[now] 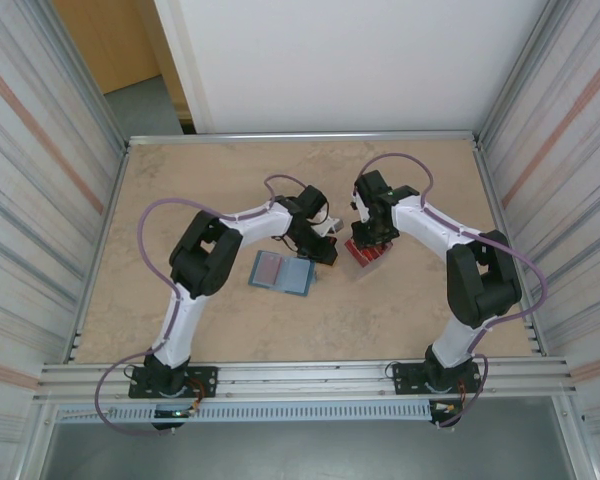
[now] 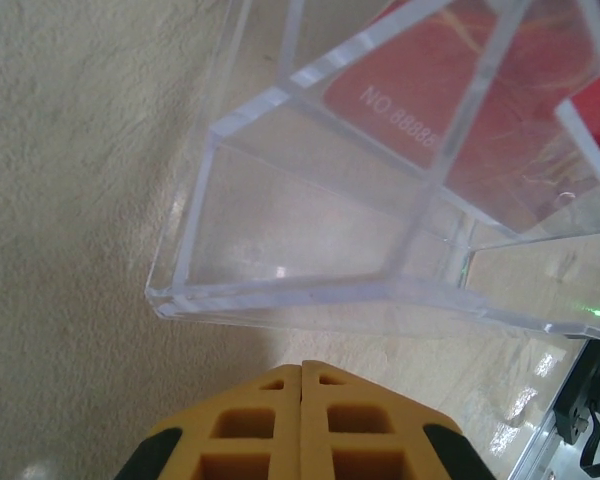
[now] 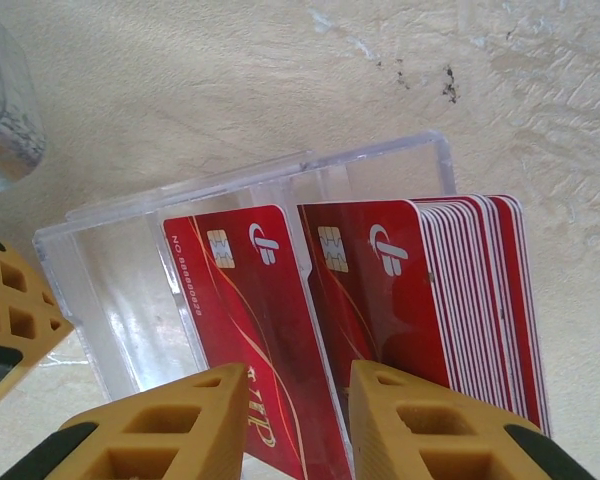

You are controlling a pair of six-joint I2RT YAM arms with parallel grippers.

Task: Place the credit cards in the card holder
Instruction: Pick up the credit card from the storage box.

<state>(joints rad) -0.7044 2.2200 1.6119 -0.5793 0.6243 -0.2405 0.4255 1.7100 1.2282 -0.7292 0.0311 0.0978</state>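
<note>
The credit cards [image 3: 470, 300] stood on edge as a tight pack at the right end of a clear plastic case [image 3: 110, 290], a little right of the middle of the counter [image 1: 180, 190]. One front card [image 3: 240, 300] leaned apart from the pack, towards the left. They were thin, glossy red plastic with rounded corners, a gold chip and white printing. I judged them very light, stiff across the face but a bit springy, and quite slippery. Pressed together like this, two could easily come out as one.

The best hold seemed to be on the leaning card, pinched by its two flat faces near a free edge, where the pads have room on both sides. The case was rigid and transparent with thin walls and inner dividers. Being so light, it would probably slide or tip if a card was dragged against it.

The right end effector [image 3: 300, 372] was over the case, its yellow honeycomb fingers apart with the leaning card between them. Whether the pads already pressed on it I could not tell. The left end effector [image 2: 302, 372] had its fingers together and empty, just at the left side of the case.

The card holder [image 1: 282, 271] lay open and flat, left of the case and nearer, with teal edges and paler pockets. It looked soft.
</note>
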